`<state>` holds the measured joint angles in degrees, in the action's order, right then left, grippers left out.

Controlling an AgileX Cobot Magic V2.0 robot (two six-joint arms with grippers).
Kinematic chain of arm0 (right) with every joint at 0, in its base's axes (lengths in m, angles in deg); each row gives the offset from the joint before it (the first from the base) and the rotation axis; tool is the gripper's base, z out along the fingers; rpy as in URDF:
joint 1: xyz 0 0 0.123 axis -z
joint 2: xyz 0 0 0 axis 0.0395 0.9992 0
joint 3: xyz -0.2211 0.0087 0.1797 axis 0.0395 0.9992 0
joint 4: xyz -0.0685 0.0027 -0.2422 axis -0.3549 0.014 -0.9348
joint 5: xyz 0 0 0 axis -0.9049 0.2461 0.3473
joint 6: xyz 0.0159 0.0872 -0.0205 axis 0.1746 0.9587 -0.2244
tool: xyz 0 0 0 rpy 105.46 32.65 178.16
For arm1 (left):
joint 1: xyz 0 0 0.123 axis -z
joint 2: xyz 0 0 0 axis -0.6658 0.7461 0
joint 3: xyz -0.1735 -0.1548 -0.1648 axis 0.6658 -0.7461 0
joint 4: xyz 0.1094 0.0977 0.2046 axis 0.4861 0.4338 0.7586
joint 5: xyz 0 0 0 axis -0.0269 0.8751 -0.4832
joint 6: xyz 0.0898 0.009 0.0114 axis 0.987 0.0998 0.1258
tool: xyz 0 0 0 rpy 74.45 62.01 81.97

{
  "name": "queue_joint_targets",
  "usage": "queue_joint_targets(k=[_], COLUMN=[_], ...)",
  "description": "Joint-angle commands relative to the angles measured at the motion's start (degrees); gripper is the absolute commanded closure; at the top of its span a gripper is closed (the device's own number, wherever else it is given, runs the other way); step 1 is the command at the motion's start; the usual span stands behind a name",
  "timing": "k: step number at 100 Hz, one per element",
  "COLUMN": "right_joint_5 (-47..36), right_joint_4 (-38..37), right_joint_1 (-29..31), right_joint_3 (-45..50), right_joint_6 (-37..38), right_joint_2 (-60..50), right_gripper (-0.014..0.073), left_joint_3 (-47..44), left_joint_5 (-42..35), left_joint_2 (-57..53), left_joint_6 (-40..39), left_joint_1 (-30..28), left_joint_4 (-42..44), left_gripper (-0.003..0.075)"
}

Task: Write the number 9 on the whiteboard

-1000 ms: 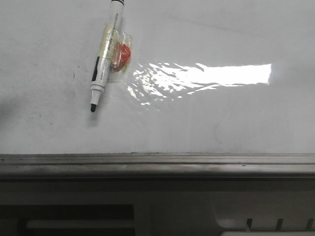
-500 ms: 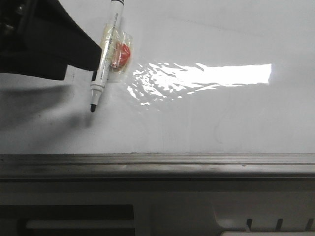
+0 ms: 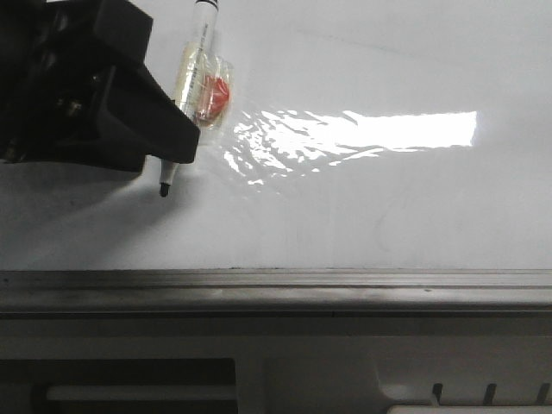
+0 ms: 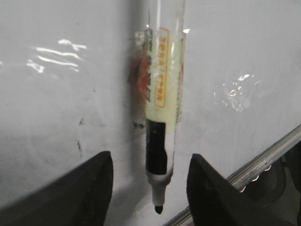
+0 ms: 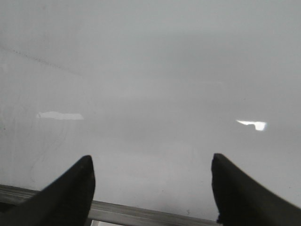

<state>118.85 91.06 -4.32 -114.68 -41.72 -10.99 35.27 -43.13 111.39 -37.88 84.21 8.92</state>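
Note:
The whiteboard (image 3: 388,207) lies flat, glossy white with faint smudges. No number 9 shows on it in any view. A white marker (image 3: 191,73) with a black uncapped tip (image 3: 163,190) rests on the board at the upper left, wrapped in yellowish tape. My left gripper (image 3: 168,147) comes in from the left and covers the marker's lower barrel. In the left wrist view the left gripper (image 4: 150,157) is open, with the marker (image 4: 160,117) between its two fingers and touching neither. My right gripper (image 5: 151,159) is open over bare whiteboard (image 5: 150,70), holding nothing.
A red piece under crumpled clear tape (image 3: 214,93) sits beside the marker. A strong glare patch (image 3: 388,129) lies on the board's middle. A grey metal ledge (image 3: 276,285) runs along the board's near edge; the ledge (image 5: 141,214) also lies just below the right fingers.
The left gripper, absent earlier, has come in from the left and now reaches over the marker's lower barrel. The marker has not moved.

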Motion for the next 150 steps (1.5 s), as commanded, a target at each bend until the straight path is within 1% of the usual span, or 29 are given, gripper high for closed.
queue_joint_targets(k=[1, 10, 12, 15, 20, 24, 41, 53, 58, 63, 67, 77, 84, 87, 96, 108, 111, 118, 127, 150], right_joint_5=[-4.5, -4.6, -4.6, -4.6, -4.6, -4.6, -4.2, -3.6, -2.6, -1.0, 0.4, 1.9, 1.5, 1.2, -0.6, -4.3, -5.8, -8.6, -10.3, -9.6], right_joint_4=[0.4, 0.9, 0.9, 0.9, 0.9, 0.9, 1.2, 1.5, 1.9, 3.9, 6.1, 15.3, 21.5, 23.8, 30.9, 39.7, 41.7, 46.2, 51.4, 65.4], right_joint_1=[-0.2, -1.2, -1.5, -2.1, -3.1, -3.8, -7.3, -10.3, -11.8, -13.4, -14.9, -18.7, -21.5, -22.6, -26.1, -29.9, -30.8, -32.4, -33.7, -34.8], right_joint_3=[-2.1, -2.1, -2.1, -2.1, -2.1, -2.1, -2.2, -2.7, -3.1, -3.8, -4.3, -5.0, -5.1, -5.1, -5.1, -5.1, -5.1, -5.2, -5.2, -5.2], right_joint_6=[-0.6, -0.6, -0.6, -0.6, -0.6, -0.6, -0.6, -0.8, -2.6, -6.4, -10.7, -22.4, -30.1, -33.7, -41.6, -53.5, -55.7, -59.2, -62.0, -73.7], right_joint_2=[0.9, 0.9, 0.9, 0.9, 1.1, 1.4, 3.1, 4.4, 5.1, 5.9, 6.8, 9.3, 11.4, 12.4, 15.3, 18.9, 19.8, 21.8, 24.2, 26.8], right_gripper=[0.0145, 0.0145, 0.0145, 0.0145, 0.0145, 0.0145, 0.0145, 0.015, 0.015, 0.015, 0.015, 0.015, 0.015, 0.015, 0.015, 0.015, 0.015, 0.0149, 0.0149, 0.0149], left_joint_3=[1.6, 1.6, 1.6, 1.6, 1.6, 1.6, 1.6, 1.6, 1.6, 1.6, 1.6, 1.6, 1.6, 1.6, 1.6, 1.6, 1.6, 1.6, 1.6, 0.0], left_joint_5=[-3.7, -3.7, -3.7, -3.7, -3.7, -3.7, -2.2, 3.0, 6.2, 8.8, 10.5, 14.2, 16.0, 16.7, 19.5, 24.5, 25.9, 27.4, 27.5, 29.2], left_joint_2=[0.7, 1.3, 1.4, 1.4, 1.4, 1.4, 1.2, -1.0, -2.4, -3.9, -5.3, -8.7, -11.0, -11.8, -13.5, -13.6, -13.4, -13.3, -13.3, -13.1], left_joint_6=[0.2, 0.2, 0.2, 0.2, 0.2, 0.2, 0.3, 0.3, 0.8, 3.0, 6.2, 14.0, 20.8, 24.8, 36.5, 50.1, 53.9, 59.8, 63.0, 63.3], left_joint_1=[0.1, 0.1, 0.1, 0.1, 0.1, 0.1, 0.1, 0.1, 0.1, 0.1, 0.1, 0.1, 0.1, 0.1, 0.1, 0.1, 0.1, 0.1, 0.1, 0.1], left_joint_4=[-0.5, -0.5, -0.5, -0.5, -0.2, -0.2, 0.8, 4.8, 6.7, 7.5, 7.5, 6.6, 4.6, 3.3, -3.5, -15.0, -18.0, -22.6, -25.3, -25.8], left_gripper=[0.0414, 0.0525, 0.0566, 0.0598, 0.0685, 0.0737, 0.074, 0.074, 0.074, 0.074, 0.074, 0.074, 0.074, 0.074, 0.074, 0.074, 0.074, 0.074, 0.074, 0.074])
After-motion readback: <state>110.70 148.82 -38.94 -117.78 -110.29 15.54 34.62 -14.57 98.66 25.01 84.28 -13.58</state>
